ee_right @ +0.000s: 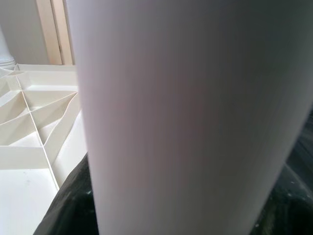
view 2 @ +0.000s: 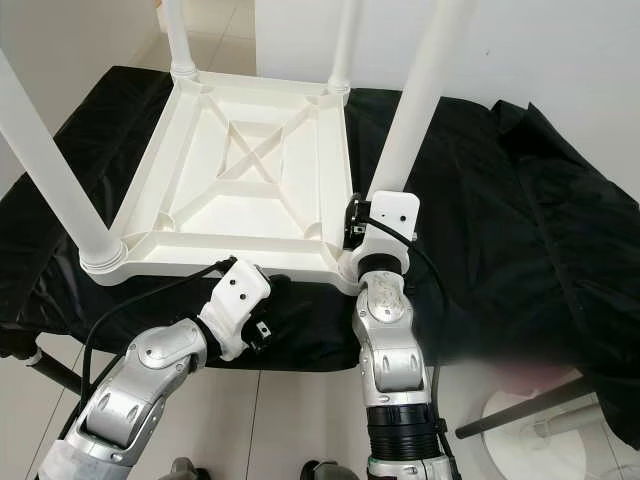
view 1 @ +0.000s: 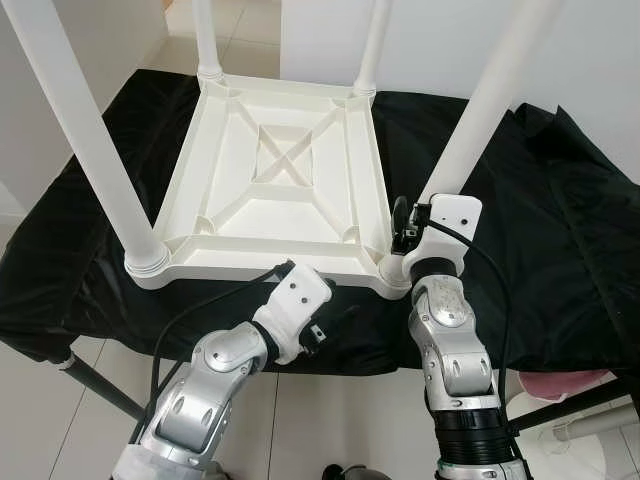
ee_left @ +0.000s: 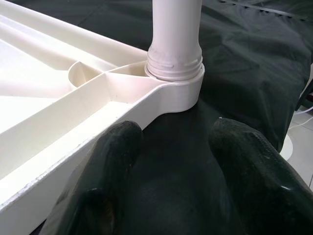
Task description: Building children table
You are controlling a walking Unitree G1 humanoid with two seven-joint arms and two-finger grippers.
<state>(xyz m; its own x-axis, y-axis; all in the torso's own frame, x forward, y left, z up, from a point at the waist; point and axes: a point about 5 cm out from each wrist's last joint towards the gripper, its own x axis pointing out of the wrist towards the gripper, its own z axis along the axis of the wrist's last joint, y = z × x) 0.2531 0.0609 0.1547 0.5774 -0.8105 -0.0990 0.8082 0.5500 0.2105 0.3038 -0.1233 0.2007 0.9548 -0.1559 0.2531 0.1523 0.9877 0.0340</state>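
Note:
A white plastic children's table [view 1: 262, 264] lies upside down on a black cloth [view 1: 540, 220], all legs pointing up. My right gripper [view 1: 405, 228] is shut on the near right leg [view 1: 480, 110] just above its socket; that leg [ee_right: 195, 117] stands very close in the right wrist view. My left gripper [ee_left: 181, 166] is open and low over the cloth beside the table's near edge, pointing at the same leg's socket [ee_left: 177, 84]. One of its fingers [ee_left: 110, 171] lies against the table's rim. The near left leg [view 1: 90, 140] and two far legs [view 1: 205, 40] stand untouched.
The cloth covers a low stand with dark metal legs [view 1: 95, 385] near the floor. A pink object [view 1: 570, 385] and a white round base [view 1: 590, 440] lie on the floor at the right. White walls rise behind and at the left.

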